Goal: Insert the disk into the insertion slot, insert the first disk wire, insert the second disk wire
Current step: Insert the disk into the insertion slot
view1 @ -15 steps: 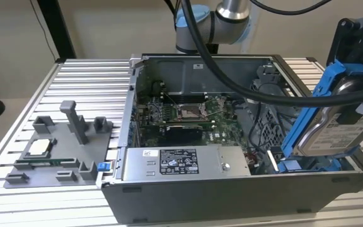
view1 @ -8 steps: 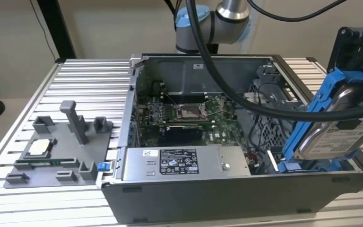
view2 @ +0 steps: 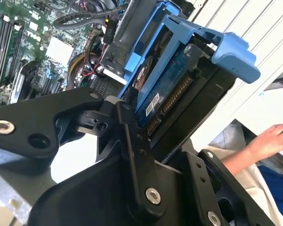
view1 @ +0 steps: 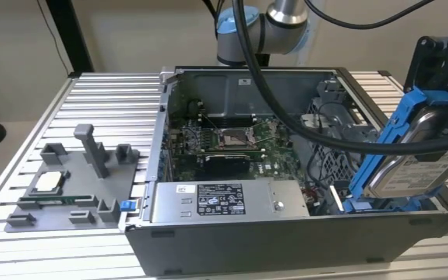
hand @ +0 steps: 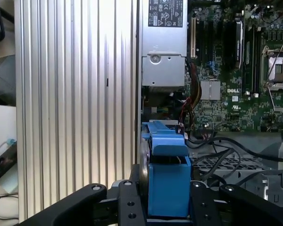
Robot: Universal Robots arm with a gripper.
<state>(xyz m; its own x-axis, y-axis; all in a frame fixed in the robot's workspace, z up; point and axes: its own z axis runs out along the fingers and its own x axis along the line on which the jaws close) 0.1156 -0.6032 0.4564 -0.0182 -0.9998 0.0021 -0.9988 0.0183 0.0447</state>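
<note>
My black gripper is shut on the disk, a silver drive with a white label clipped in a bright blue frame. The disk hangs about upright over the open computer case, at the exterior view's right, with its lower end down by the case's near right corner. In both wrist views the black fingers clamp the blue frame from either side, and the connector edge of the disk shows in the second. The insertion slot is hidden behind the disk. Loose black cables lie in the case beside the disk.
A grey power-supply box sits at the case's front, with the motherboard behind it. A grey fixture with small parts stands on the ribbed metal table at the exterior view's left. A person's hand rests beside the table.
</note>
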